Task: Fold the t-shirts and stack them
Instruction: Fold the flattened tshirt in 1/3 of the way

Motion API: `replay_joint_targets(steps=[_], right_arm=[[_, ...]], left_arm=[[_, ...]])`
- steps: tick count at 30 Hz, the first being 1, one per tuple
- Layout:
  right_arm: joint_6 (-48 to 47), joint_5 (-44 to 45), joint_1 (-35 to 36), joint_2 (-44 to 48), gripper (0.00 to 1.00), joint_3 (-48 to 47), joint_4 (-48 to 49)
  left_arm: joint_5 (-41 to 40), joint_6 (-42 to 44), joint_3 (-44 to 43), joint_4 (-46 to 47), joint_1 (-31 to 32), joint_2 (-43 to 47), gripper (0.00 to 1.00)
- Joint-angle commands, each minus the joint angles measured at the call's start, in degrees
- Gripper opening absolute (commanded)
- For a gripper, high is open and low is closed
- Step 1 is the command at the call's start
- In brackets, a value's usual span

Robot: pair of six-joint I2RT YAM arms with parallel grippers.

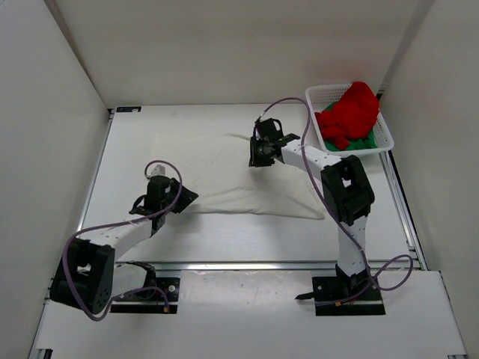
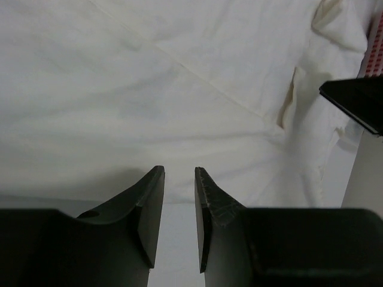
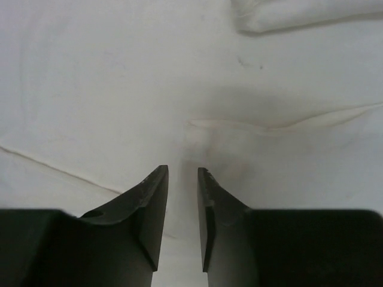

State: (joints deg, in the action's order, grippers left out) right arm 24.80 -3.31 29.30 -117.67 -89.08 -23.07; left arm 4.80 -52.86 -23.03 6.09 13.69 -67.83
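Note:
A white t-shirt (image 1: 224,176) lies spread flat across the middle of the table. My left gripper (image 1: 185,197) sits low at its near-left edge. It is open, and the shirt's edge and bare table show between its fingers (image 2: 206,197), with the white t-shirt (image 2: 179,78) just ahead. My right gripper (image 1: 258,155) hovers over the shirt's far middle, open and holding nothing. In the right wrist view a small pucker of white t-shirt (image 3: 203,134) rises just beyond its fingertips (image 3: 157,185). The red t-shirt (image 1: 350,112) is heaped on the green t-shirt (image 1: 363,140) in the basket.
The white mesh basket (image 1: 387,127) stands at the far right corner of the table. White walls close in the back and both sides. The right arm (image 2: 359,101) shows at the right edge of the left wrist view. A rolled shirt edge (image 3: 299,15) lies ahead of the right gripper.

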Motion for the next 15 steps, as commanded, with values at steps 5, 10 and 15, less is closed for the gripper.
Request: replay_joint_targets(steps=[5, 10, 15], right_arm=[[-1.8, 5.2, 1.1, 17.5, 0.32, 19.0, 7.0], [-2.0, -0.7, -7.0, 17.6, 0.12, 19.7, 8.7], [-5.3, 2.2, -12.0, 4.7, 0.01, 0.6, 3.7]], left_arm=[[-4.7, 2.9, -8.5, 0.9, 14.0, -8.4, 0.38], [-2.6, 1.9, -11.7, 3.0, 12.6, -13.4, 0.37], [-2.5, 4.2, -21.8, -0.7, 8.4, -15.5, 0.38]])
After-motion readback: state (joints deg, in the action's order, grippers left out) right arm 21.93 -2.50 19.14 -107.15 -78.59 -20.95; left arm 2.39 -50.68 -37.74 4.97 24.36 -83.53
